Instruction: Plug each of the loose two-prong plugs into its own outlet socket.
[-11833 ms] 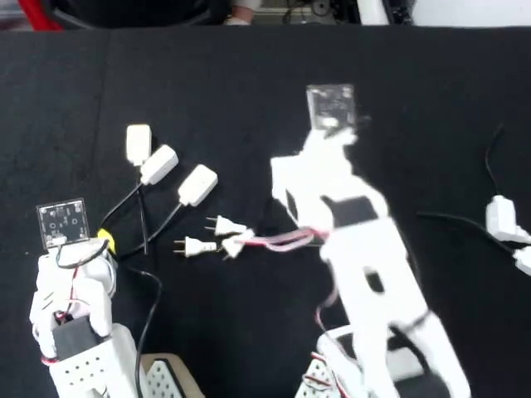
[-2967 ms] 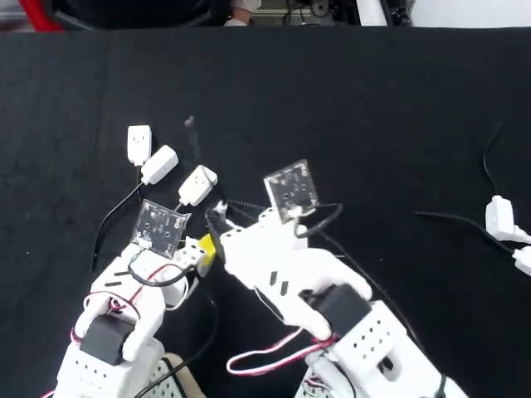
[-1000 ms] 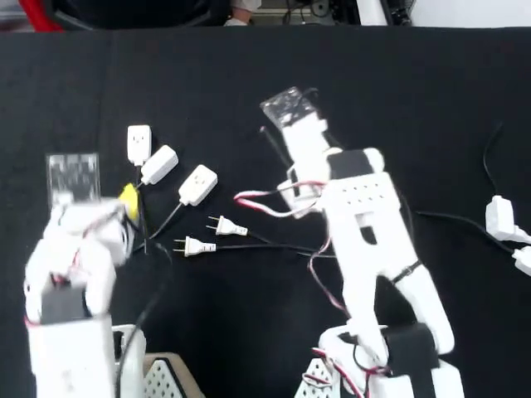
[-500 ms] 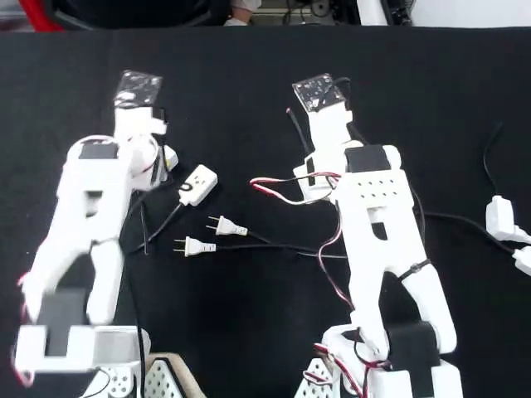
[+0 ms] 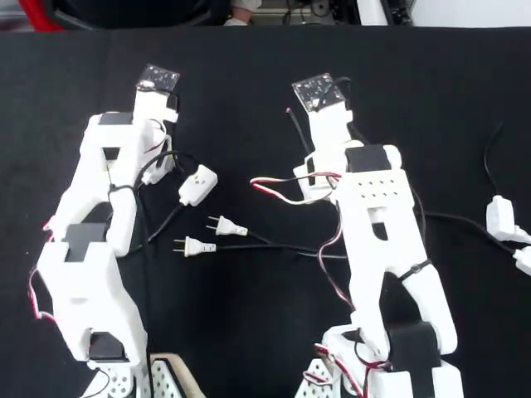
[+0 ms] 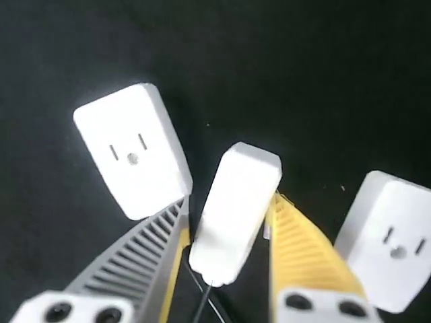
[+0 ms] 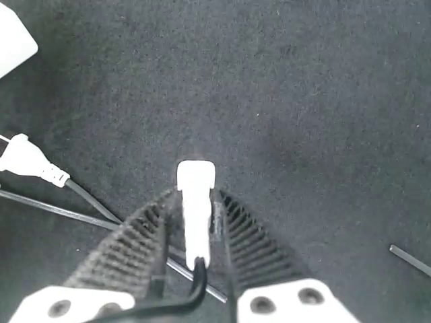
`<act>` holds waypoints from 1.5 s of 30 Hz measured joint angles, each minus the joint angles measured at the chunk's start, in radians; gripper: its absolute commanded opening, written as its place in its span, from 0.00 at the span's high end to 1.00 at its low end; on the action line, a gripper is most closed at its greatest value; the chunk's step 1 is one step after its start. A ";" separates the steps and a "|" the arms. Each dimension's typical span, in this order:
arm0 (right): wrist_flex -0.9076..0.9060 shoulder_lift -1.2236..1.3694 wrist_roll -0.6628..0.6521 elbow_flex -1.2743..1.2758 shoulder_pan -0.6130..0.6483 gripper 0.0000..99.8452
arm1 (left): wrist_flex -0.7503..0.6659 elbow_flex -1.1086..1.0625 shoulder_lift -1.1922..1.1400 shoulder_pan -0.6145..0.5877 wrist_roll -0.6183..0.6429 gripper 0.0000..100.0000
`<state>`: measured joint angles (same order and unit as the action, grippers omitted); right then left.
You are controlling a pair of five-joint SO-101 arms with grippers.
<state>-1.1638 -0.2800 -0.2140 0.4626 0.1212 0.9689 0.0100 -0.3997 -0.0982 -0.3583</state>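
Note:
My left gripper (image 6: 229, 202) is part open around the middle outlet socket (image 6: 236, 202), a white block on a black cord. Beside it lie two more white sockets, one (image 6: 131, 151) to one side and one (image 6: 394, 242) to the other. In the high view, the nearest socket (image 5: 197, 184) lies just right of the left arm. My right gripper (image 7: 196, 195) is shut on a white two-prong plug (image 7: 195, 202), held above the black mat. Two loose plugs (image 5: 224, 225) (image 5: 192, 246) lie on the mat between the arms; one of them (image 7: 27, 161) is in the right wrist view.
The black mat (image 5: 249, 75) covers the whole table. Black cords (image 5: 274, 247) run from the loose plugs under the right arm. White adapters (image 5: 502, 220) with a cord lie at the right edge. The far edge of the mat is bare.
The left arm has swung up from the front of the table and come down over the sockets, its fingers now around the middle one. The right arm has barely moved.

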 measured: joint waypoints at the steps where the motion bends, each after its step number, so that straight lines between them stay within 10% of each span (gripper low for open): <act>1: 0.000 0.000 0.000 0.000 0.000 0.99 | 0.014 0.006 -0.008 0.000 -0.009 0.82; 8: 0.000 0.000 0.000 0.000 0.000 0.99 | 0.193 0.021 -0.002 0.046 -0.097 0.98; 23: 0.000 0.000 0.000 0.000 0.000 0.99 | 0.282 -0.044 0.187 0.097 -0.152 0.97; 45: 0.000 0.000 0.000 0.000 -0.038 0.99 | 0.038 -1.387 1.514 0.414 -0.585 0.97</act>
<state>-1.1638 -0.2800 -0.2140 0.4626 0.0829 1.0073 -1.3771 1.1147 0.3161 -0.9429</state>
